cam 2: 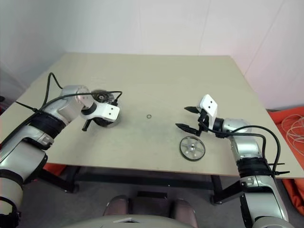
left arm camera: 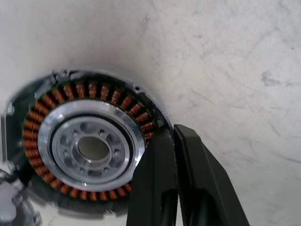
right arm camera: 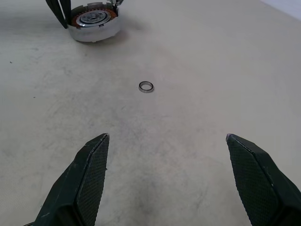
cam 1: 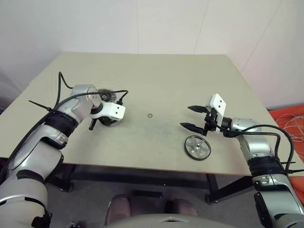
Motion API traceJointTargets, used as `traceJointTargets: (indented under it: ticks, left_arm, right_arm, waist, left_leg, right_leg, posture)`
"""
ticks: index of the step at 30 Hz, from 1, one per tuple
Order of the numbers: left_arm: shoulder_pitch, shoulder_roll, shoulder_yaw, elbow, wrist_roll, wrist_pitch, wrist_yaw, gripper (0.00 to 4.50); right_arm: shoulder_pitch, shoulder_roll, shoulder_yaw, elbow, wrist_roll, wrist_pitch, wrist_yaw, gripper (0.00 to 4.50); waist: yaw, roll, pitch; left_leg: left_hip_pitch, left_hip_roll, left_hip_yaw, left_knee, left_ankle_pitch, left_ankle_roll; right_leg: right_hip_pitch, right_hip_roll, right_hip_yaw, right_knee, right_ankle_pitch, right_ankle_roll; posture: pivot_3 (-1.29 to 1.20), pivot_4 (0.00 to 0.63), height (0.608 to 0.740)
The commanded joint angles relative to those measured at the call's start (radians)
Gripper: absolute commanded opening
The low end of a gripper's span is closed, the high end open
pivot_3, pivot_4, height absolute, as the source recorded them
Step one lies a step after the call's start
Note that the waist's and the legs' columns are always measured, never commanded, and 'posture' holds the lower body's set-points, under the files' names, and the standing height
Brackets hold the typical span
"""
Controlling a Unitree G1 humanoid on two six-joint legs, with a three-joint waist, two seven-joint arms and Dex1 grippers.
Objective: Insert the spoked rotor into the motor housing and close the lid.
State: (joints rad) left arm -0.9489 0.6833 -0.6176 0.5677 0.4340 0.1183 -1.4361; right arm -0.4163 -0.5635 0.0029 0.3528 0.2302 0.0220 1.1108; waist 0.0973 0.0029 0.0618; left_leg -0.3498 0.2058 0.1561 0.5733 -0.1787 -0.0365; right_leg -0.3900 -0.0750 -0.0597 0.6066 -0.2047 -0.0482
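Left claw (left arm camera: 175, 141) fingers are pressed together at the motor housing (left arm camera: 84, 146) rim, copper windings visible; right claw (right arm camera: 167, 155) gapes empty above the bench (right arm camera: 211, 56).

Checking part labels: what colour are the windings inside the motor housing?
Copper-orange windings, ringing the silver hub of the motor housing; clearest in the left wrist view.

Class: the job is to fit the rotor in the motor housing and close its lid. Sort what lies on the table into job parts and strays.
For the job:
- motor housing, at the shut left gripper
- spoked rotor, below the open right gripper

Lying about:
- small ring, mid-table
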Motion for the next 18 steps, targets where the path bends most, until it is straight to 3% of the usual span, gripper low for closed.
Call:
traceJointTargets:
  ticks: [1,18]
  left_arm:
    - [-0.007,0.003,0.009,0.026,0.019,-0.002,-0.003,0.07]
    - [-0.022,-0.016,0.041,-0.155,-0.022,0.08,-0.097,0.07]
  right_arm:
    - [-0.025,-0.008,-0.011,-0.016,0.008,-0.013,-0.003,4.5]
    - [-0.023,-0.007,-0.01,-0.019,0.006,-0.01,-0.013,4.5]
  waist:
    - [0.0,0.0,0.0]
    - [0.004,0.0,0.0]
  left_leg:
    - [0.0,0.0,0.0,0.0,0.0,0.0]
    - [-0.007,0.0,0.0,0.0,-0.001,0.002]
  right_leg:
    - [0.0,0.0,0.0,0.0,0.0,0.0]
    - [-0.006,0.0,0.0,-0.001,0.0,-0.003]
  posture:
    - [0.0,0.0,0.74]
    - [0.0,0.0,0.74]
